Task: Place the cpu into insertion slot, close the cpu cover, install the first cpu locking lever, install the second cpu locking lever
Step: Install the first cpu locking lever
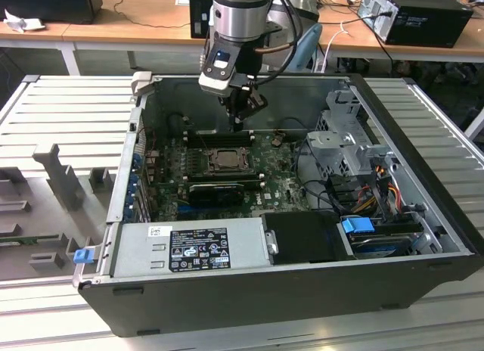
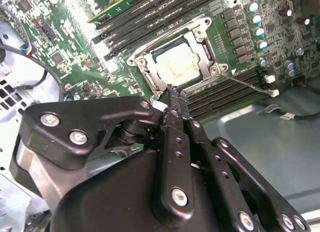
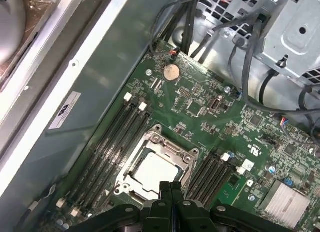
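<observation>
The cpu (image 2: pixel 176 62) lies flat in the insertion slot (image 1: pixel 225 160) on the green board, its silvery-tan face showing. The cpu cover (image 2: pixel 202 38) lies down around it, framing the chip (image 3: pixel 154 173) in its window. A thin metal lever (image 2: pixel 246 82) runs out from one corner of the socket along the memory slots. In the exterior view my gripper (image 1: pixel 240 121) hangs just above the board behind the socket. Its fingers are shut together with nothing between them in both wrist views, and the tips (image 2: pixel 174 95) hover over the socket's edge (image 3: pixel 171 186).
Long black memory slots (image 3: pixel 107 142) flank the socket on both sides. A grey drive cage (image 1: pixel 344 143) with cables stands at the exterior view's right. The power supply (image 1: pixel 189 249) sits along the case's near wall, and the case's back wall (image 1: pixel 302 101) rises behind the gripper.
</observation>
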